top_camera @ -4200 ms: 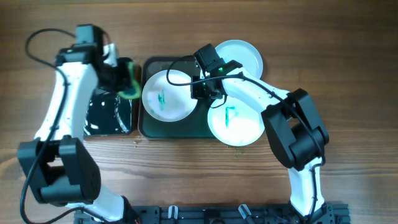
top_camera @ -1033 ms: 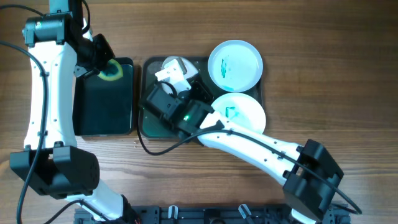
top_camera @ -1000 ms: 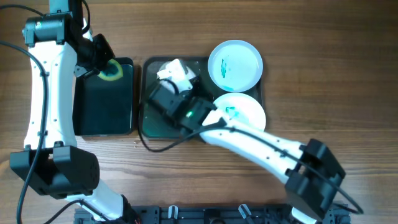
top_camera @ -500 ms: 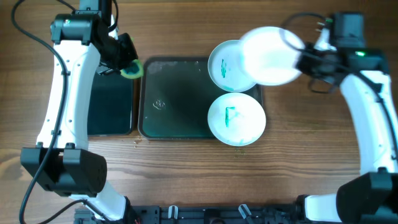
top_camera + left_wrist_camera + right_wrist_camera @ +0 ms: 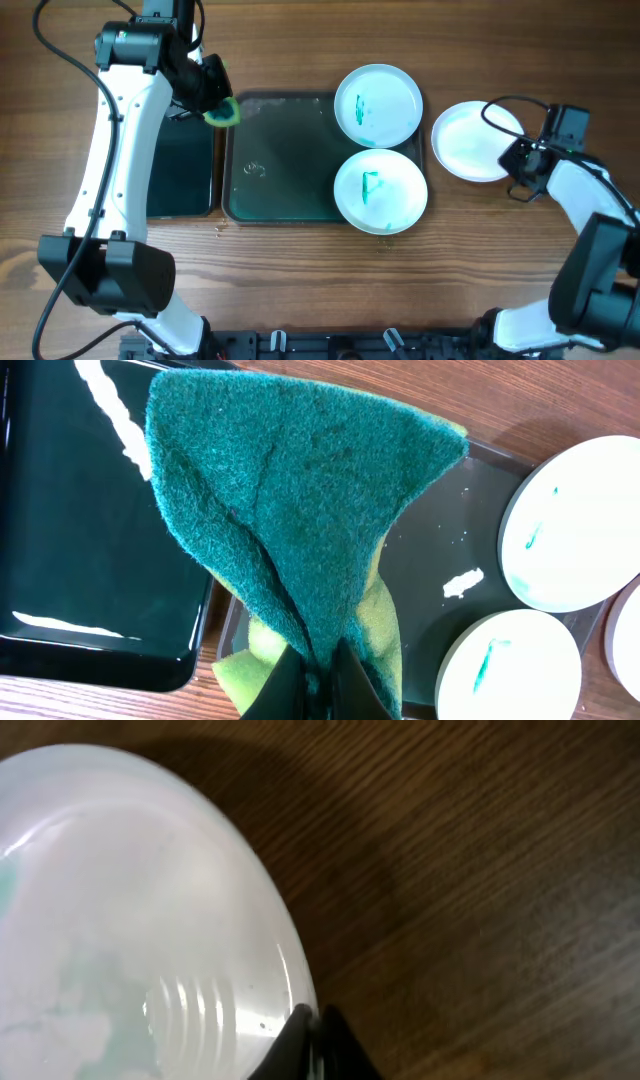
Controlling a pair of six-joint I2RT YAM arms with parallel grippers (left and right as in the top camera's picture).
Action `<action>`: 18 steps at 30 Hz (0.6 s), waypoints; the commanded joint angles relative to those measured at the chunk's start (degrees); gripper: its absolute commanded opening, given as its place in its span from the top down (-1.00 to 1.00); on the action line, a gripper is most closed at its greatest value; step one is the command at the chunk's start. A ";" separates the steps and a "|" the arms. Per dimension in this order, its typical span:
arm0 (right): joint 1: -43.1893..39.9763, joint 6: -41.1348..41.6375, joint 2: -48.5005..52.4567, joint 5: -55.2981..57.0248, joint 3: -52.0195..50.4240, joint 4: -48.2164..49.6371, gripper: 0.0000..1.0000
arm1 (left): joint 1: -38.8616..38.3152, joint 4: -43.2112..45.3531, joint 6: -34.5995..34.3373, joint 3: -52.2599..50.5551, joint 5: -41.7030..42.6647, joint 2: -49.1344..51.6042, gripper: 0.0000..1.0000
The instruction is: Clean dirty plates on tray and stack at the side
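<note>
A wiped white plate (image 5: 474, 140) lies on the wood right of the dark green tray (image 5: 280, 160); it fills the left half of the right wrist view (image 5: 130, 920). My right gripper (image 5: 522, 157) is shut on its right rim (image 5: 312, 1030). Two plates with teal smears sit at the tray's right end, one at the back (image 5: 378, 105) and one at the front (image 5: 380, 191). My left gripper (image 5: 205, 95) is shut on a teal and yellow-green cloth (image 5: 222, 112) above the tray's back left corner; the cloth (image 5: 300, 520) hangs from the closed fingers (image 5: 320, 685).
A black rectangular tub (image 5: 180, 170) stands left of the tray, also in the left wrist view (image 5: 90, 530). Small white specks lie on the tray floor (image 5: 462, 582). Bare wood surrounds the wiped plate.
The right arm carried one plate from the tray's left half out to the right and set it on the wood. The left arm raised the cloth near the tray's back left corner.
</note>
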 commanded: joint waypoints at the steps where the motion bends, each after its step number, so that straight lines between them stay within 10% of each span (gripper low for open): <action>1: 0.02 -0.31 0.42 -0.61 1.25 -3.82 0.13 | -0.17 0.24 1.14 0.28 -0.35 0.17 0.92; 10: 6.01 -13.81 -6.54 -27.08 11.17 -34.58 0.08 | -0.17 0.20 1.16 0.28 -0.35 0.17 0.92; 18: 19.34 -12.46 -6.49 -22.21 -0.15 -25.51 0.22 | -0.17 0.20 1.16 0.28 -0.35 0.17 0.92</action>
